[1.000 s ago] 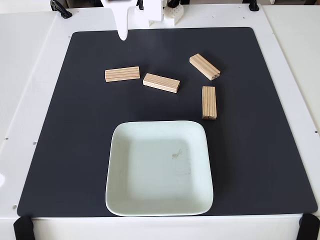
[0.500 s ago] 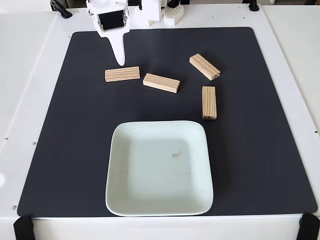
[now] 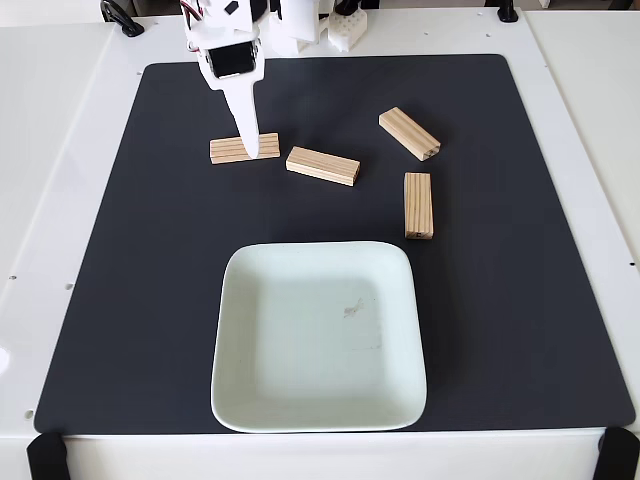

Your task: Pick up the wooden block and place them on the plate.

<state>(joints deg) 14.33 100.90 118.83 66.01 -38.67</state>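
Nearest the camera in the fixed view, the plate [image 3: 318, 338] sits on the black mat [image 3: 120, 300] with nothing in it; only a faint smudge marks its middle. Two black clamps [image 3: 47, 455] hold the front corners of the white worktop [image 3: 50, 150]. Beyond the plate, on the right, one block [image 3: 418, 205] lies lengthwise, pointing away, just off the plate's far right corner. Further back on the right, a second block [image 3: 409, 133] lies at a slant. Left of these, a third block [image 3: 322, 166] lies almost crosswise, and close on its left is the fourth block [image 3: 240, 148]. The white gripper [image 3: 262, 148] reaches down from the far edge, and its long finger [image 3: 250, 115] covers the right part of this fourth block. Whether the jaws are spread or pressed together I cannot tell. Half a second ago the fingertip was behind this block; now it overlaps it. All four blocks and the plate have kept their places.
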